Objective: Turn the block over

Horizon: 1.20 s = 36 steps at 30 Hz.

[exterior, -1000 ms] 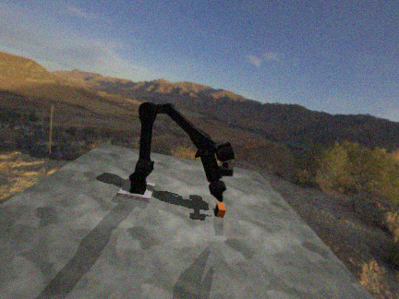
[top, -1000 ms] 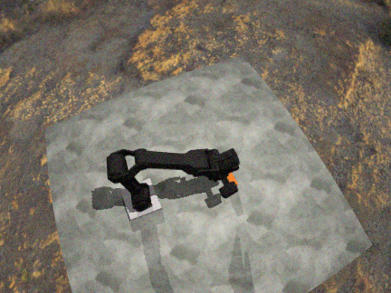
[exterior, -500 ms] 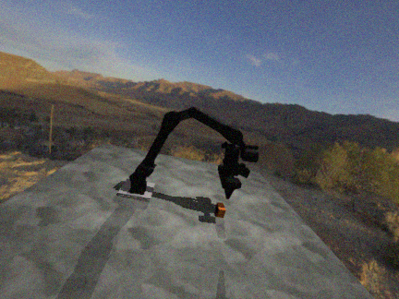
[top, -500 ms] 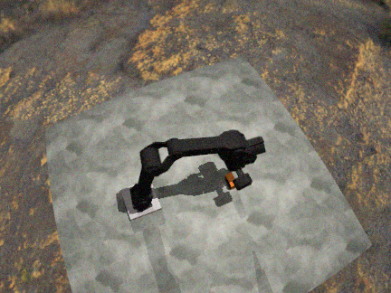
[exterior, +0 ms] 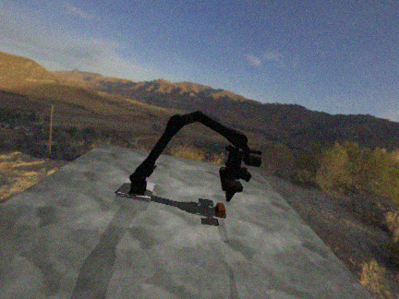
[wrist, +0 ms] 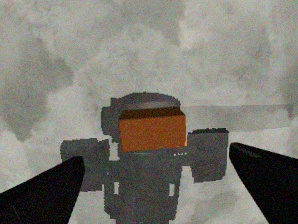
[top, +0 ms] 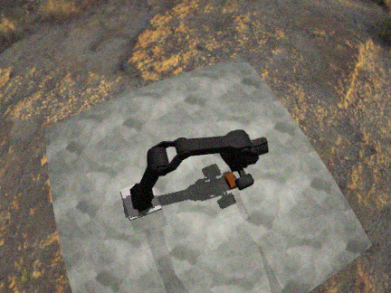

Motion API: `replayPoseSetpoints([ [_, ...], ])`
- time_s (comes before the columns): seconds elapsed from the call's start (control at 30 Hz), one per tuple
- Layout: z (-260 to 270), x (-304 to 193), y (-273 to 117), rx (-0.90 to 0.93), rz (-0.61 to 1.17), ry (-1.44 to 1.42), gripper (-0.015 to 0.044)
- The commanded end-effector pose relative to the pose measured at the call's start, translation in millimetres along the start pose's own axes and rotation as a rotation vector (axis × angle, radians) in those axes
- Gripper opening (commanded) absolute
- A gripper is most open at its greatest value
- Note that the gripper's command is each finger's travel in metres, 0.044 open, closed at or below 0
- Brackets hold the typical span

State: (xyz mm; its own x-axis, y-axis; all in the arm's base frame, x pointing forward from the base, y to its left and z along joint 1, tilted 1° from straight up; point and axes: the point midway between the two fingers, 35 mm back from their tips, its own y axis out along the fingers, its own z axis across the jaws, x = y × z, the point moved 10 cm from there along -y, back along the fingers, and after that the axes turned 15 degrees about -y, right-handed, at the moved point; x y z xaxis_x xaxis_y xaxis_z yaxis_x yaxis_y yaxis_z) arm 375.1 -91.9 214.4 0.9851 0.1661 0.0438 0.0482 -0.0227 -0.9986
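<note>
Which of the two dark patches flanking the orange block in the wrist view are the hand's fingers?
The two black wedges at the bottom corners; the grey shapes beside the block are shadow.

Orange block (wrist: 152, 132), a darker brown strip along its far top edge, sits on the mottled grey-and-white table (top: 281, 217). Black arm (top: 199, 146), black gripper (wrist: 152, 183) fingers. White base plate (top: 128, 205). Surrounding ground (top: 68, 50) is brown, patched with golden yellow.
</note>
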Motion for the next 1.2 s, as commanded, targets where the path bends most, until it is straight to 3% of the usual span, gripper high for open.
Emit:
replayPoseSetpoints([
  [0.0,-0.1,-0.7,22.0,0.006,0.031,-0.001,0.0440],
  [1.17,0.3,-2.2,68.6,0.006,0.031,-0.001,0.0440],
])
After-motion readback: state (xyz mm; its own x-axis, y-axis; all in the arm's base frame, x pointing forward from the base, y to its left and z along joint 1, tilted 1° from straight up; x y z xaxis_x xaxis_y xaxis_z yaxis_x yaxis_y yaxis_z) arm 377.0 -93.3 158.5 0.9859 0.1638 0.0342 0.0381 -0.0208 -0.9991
